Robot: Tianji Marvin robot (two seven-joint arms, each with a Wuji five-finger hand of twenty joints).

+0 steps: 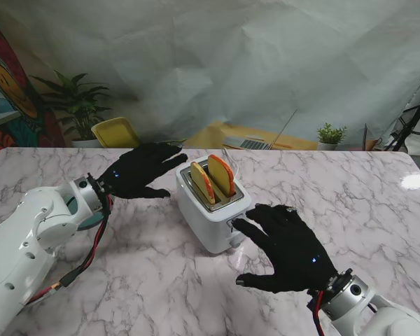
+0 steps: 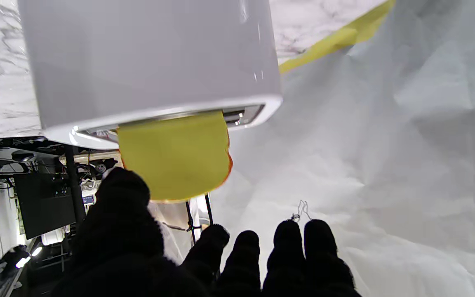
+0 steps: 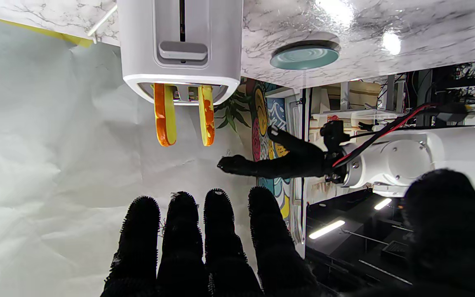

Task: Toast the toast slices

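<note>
A white toaster (image 1: pixel 211 210) stands mid-table with two yellow, orange-crusted toast slices (image 1: pixel 213 180) upright in its slots, their tops sticking out. The right wrist view shows both slices (image 3: pixel 182 113) and the toaster's lever (image 3: pixel 183 50) on its front face. My left hand (image 1: pixel 141 171), in a black glove, hovers open just left of the toaster, fingers pointing at it and holding nothing. My right hand (image 1: pixel 288 245), also gloved, is open in front of the toaster, fingertips close to its front face near the lever. The left wrist view shows one slice (image 2: pixel 175 156) close up.
A teal round dish (image 3: pixel 304 55) lies on the marble table (image 1: pixel 350 203) near my left arm. Behind the table are a yellow chair (image 1: pixel 115 131), potted plants (image 1: pixel 77 101), a laptop (image 1: pixel 248 143) and a white backdrop sheet.
</note>
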